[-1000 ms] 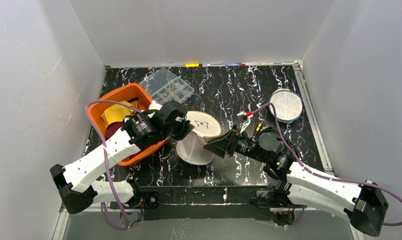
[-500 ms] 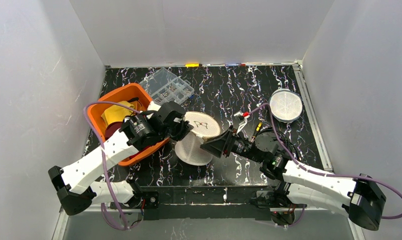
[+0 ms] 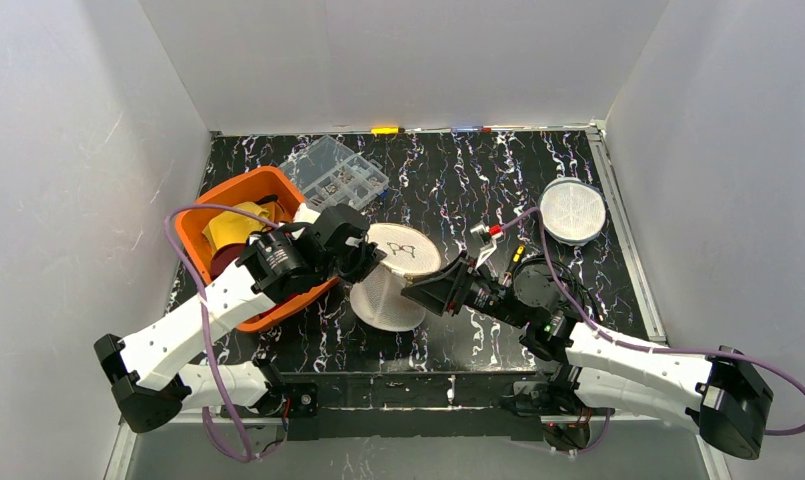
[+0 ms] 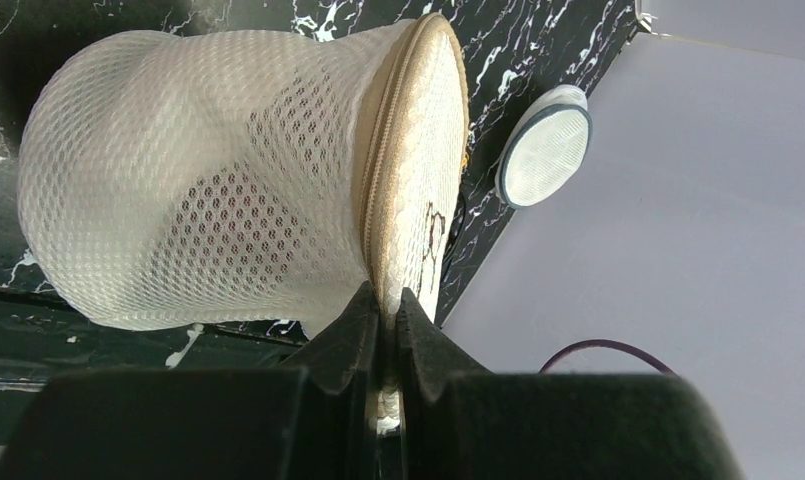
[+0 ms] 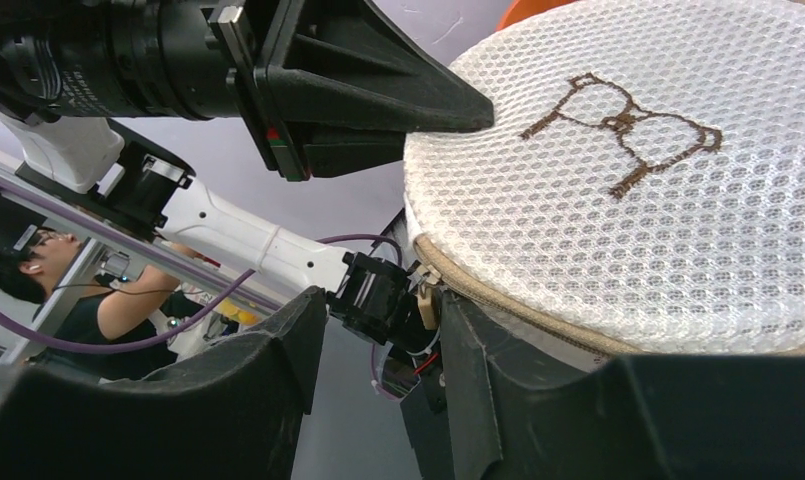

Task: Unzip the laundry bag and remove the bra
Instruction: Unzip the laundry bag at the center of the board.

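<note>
The white mesh laundry bag [image 3: 390, 290] is a round drum with a tan zipper round its lid [image 4: 378, 190] and a brown bra emblem [image 5: 618, 125] on top. My left gripper [image 3: 370, 255] is shut on the bag's zipper rim [image 4: 390, 300] and holds the bag tilted. My right gripper [image 3: 418, 293] is open at the bag's near edge; the tan zipper pull [image 5: 425, 305] hangs between its fingers, close to the right finger [image 5: 468, 370]. A dark pinkish shape inside the mesh [image 4: 228, 215] may be the bra.
An orange bin [image 3: 240, 200] with yellow and dark red items sits behind the left arm. A clear compartment box [image 3: 335, 172] stands at the back. A second round mesh bag [image 3: 573, 211] lies at the right. Cables and small parts [image 3: 498, 245] lie near the right arm.
My right gripper has partly closed at the bag's near edge. The left gripper and the bag have shifted slightly.
</note>
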Available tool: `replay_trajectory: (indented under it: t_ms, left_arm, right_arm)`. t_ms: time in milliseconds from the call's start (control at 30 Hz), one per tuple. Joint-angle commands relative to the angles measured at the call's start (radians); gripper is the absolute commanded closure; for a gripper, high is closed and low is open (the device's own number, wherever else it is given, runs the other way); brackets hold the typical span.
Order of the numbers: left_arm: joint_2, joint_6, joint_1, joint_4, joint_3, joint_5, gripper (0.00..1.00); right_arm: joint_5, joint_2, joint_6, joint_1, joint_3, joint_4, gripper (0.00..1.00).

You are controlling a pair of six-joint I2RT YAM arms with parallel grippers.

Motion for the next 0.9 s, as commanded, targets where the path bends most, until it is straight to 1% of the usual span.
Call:
replay_trajectory:
  t_ms: [0,233,400,700,867]
  left_arm:
    - [-0.035,-0.005,-0.003,0.0,-0.011,-0.028,1.0]
    - [-0.031,-0.004,-0.003,0.001,-0.007,-0.022,1.0]
    - [-0.031,-0.003,-0.004,0.002,-0.005,-0.016,1.0]
    - [-0.034,-0.003,-0.003,0.002,-0.009,-0.012,1.0]
    - [-0.037,-0.002,-0.003,0.002,-0.009,-0.015,1.0]
  right_arm:
    - [0.016,-0.013,-0.011,0.009,-0.006,0.085,0.47]
    - [0.027,-0.007,-0.01,0.012,-0.004,0.078,0.49]
    - [0.049,0.003,0.0,0.013,-0.004,0.064,0.53]
    - [0.067,0.02,0.01,0.016,0.003,0.038,0.65]
    - [0.073,0.021,0.01,0.017,0.006,0.024,0.73]
